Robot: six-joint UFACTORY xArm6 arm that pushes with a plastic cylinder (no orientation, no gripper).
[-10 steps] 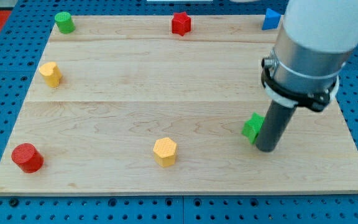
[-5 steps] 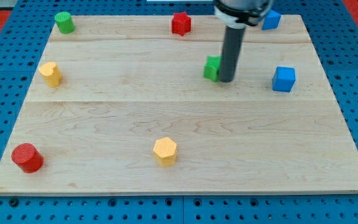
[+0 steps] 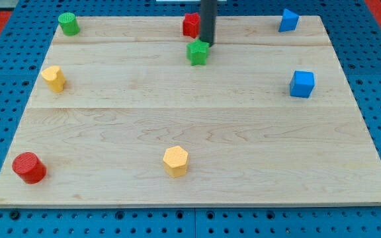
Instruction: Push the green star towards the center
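Now the green star [image 3: 198, 52] sits upper centre of the wooden board [image 3: 190, 139], with my tip [image 3: 207, 45] touching its upper right edge; the rod grasps nothing. Behind the rod, the red star [image 3: 190, 24] stands just above. A blue cube [image 3: 302, 84] lies far right.

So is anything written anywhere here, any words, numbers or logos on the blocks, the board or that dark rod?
None: no text, number or logo can be read in the camera view.
The wooden board shows only grain.
The blocks, such as the green star, red star and blue cube, are plain coloured.
The rod is bare dark; my tip sits at the green star's upper right.
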